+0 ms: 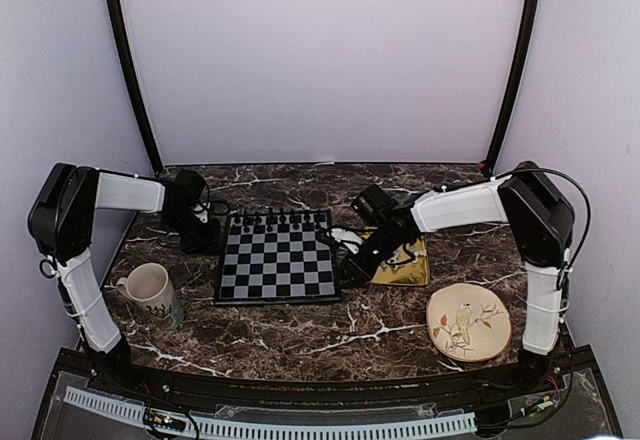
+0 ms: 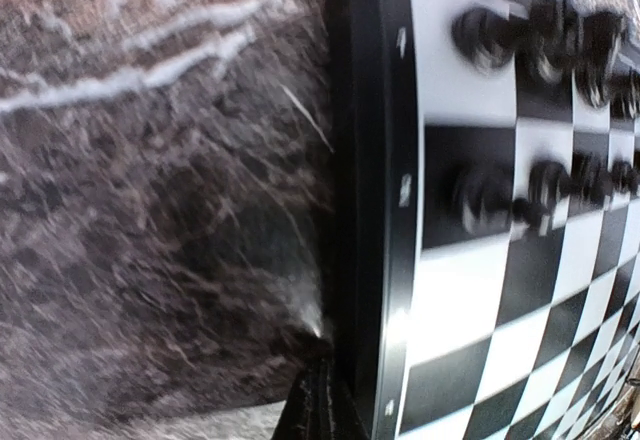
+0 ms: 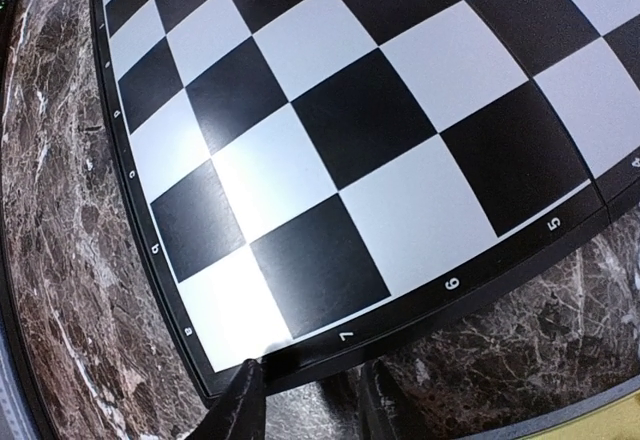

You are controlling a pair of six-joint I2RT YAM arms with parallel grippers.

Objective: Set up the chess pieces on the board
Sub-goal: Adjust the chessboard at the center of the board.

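The board (image 1: 275,260) lies mid-table, black and grey checks with a black rim. Tiny black chessmen (image 1: 275,220) fill its two far rows and show blurred in the left wrist view (image 2: 490,195). No white chess pieces show clearly; a pale patch (image 1: 345,238) sits by the right gripper. My left gripper (image 1: 203,232) is at the board's left edge, low over the marble, its fingertips (image 2: 318,405) pressed together beside the rim (image 2: 370,210). My right gripper (image 1: 352,263) is at the board's right edge, open and empty (image 3: 312,410), just outside the rim (image 3: 400,325).
A shiny gold tray (image 1: 408,263) lies right of the board, partly under the right arm. A round bird-painted plate (image 1: 468,322) sits at the near right. A cream mug (image 1: 150,288) stands at the near left. The tabletop is dark marble.
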